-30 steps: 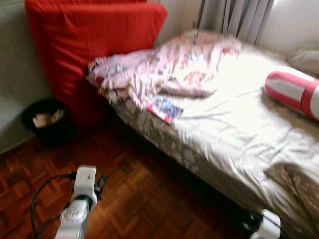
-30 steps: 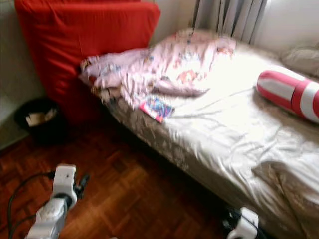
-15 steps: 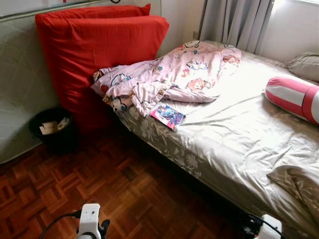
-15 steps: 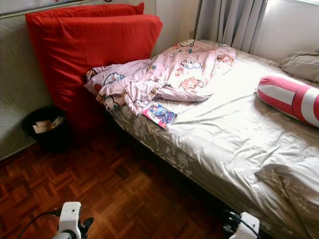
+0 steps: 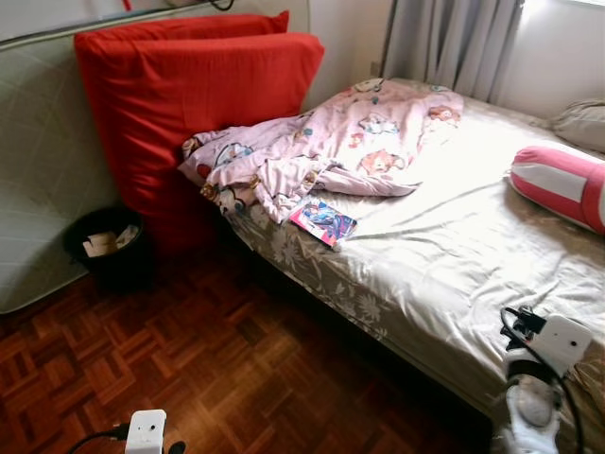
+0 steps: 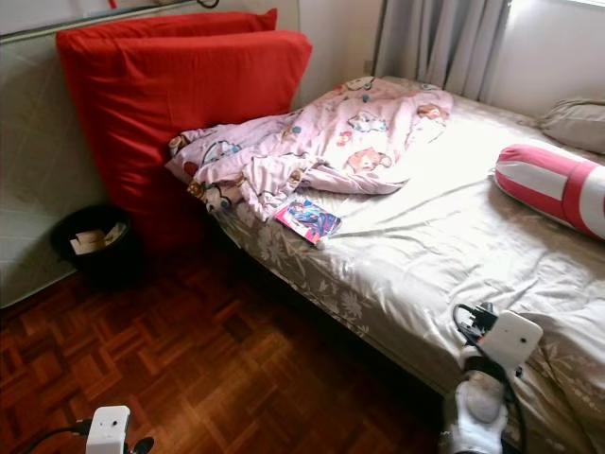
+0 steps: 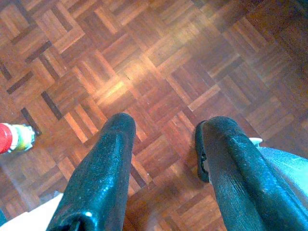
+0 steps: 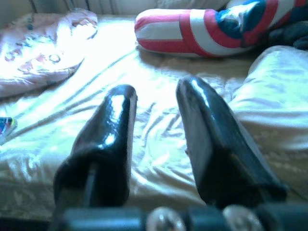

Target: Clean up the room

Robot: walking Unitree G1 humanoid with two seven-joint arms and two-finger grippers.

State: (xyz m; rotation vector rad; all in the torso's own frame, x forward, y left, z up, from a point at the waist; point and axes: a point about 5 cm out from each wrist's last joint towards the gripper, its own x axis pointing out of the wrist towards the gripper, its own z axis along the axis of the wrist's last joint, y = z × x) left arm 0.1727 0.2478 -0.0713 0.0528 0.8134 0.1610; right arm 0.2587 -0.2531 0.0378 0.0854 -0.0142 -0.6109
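Observation:
A crumpled pink cartoon-print blanket lies at the left end of the bed. A colourful book rests on the sheet just below it, near the bed's edge. A red and white striped bolster lies further along the bed. My right arm is raised over the bed's near edge. In its wrist view my right gripper is open, empty, above the sheet, pointing toward the bolster. My left gripper hangs open and empty over the parquet floor.
Two big red cushions lean on the wall at the bed's end. A black waste bin with paper stands beside them. A grey pillow and curtains are at the back. A small red and yellow object lies on the floor.
My right arm has risen from the bottom edge to over the bed's side. My left arm has sunk lower in the picture. The camera shifted slightly and the blur cleared.

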